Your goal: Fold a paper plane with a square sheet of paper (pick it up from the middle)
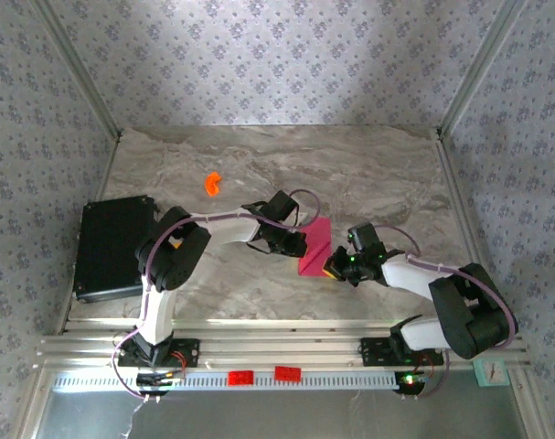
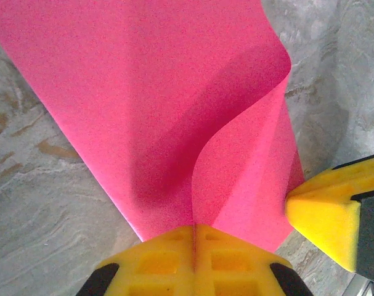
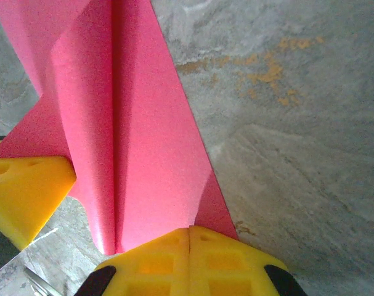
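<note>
The square sheet of paper (image 1: 314,247), magenta-pink, is held just above the marble table between both arms. My left gripper (image 1: 295,243) is shut on its left edge. In the left wrist view the sheet (image 2: 174,111) curls up from my left gripper (image 2: 193,231), one flap bending over toward the right. My right gripper (image 1: 335,267) is shut on the sheet's near right corner. In the right wrist view the paper (image 3: 137,135) shows a lengthwise fold rising from my right gripper (image 3: 190,233). The other arm's yellow finger (image 3: 23,194) shows at the left there.
A small orange plastic piece (image 1: 212,183) lies on the table behind the left arm. A black case (image 1: 112,247) sits at the table's left edge. Aluminium rails (image 1: 286,343) run along the near edge. Bare marble lies at the back and right.
</note>
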